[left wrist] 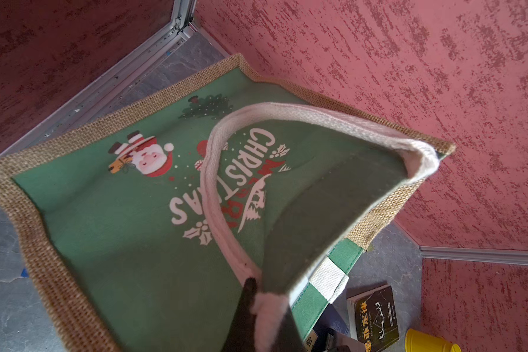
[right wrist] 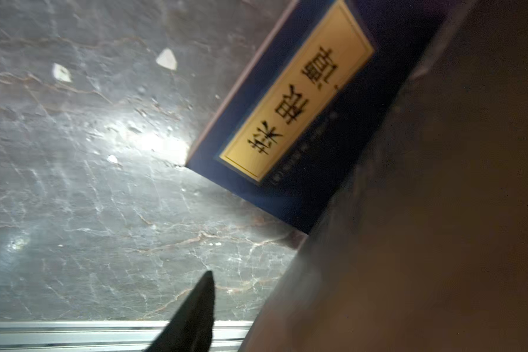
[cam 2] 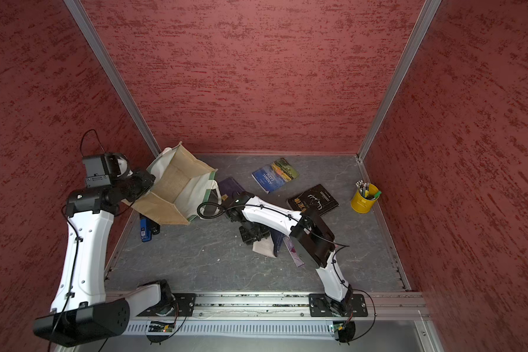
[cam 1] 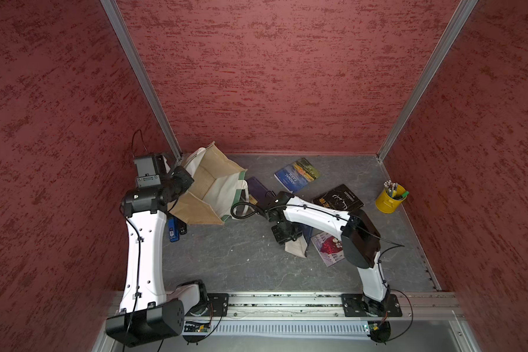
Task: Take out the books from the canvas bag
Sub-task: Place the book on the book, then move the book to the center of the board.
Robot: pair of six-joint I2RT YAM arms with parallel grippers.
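The canvas bag point(cam 1: 208, 186) point(cam 2: 174, 186) point(left wrist: 134, 228) hangs tilted at the back left, its mouth showing only bare lining. My left gripper point(left wrist: 265, 292) is shut on its white strap handle point(left wrist: 220, 195). Books lie on the floor: blue Animal Farm point(cam 1: 296, 174), a black one point(cam 1: 339, 198) point(left wrist: 375, 317), a navy one point(cam 1: 256, 187) by the bag and a pink-red one point(cam 1: 329, 248). My right gripper point(cam 1: 282, 236) hovers over a splayed navy book point(cam 1: 297, 247) point(right wrist: 296, 106). One finger point(right wrist: 192, 317) stands clear of it; a blurred page hides the other.
A yellow pencil cup point(cam 1: 389, 199) point(left wrist: 427, 341) stands at the right wall. A blue stapler-like item point(cam 1: 174, 231) and a black object point(cam 1: 182, 227) lie under the bag's near edge. Red walls close three sides, and a metal rail point(cam 1: 287, 301) runs along the front.
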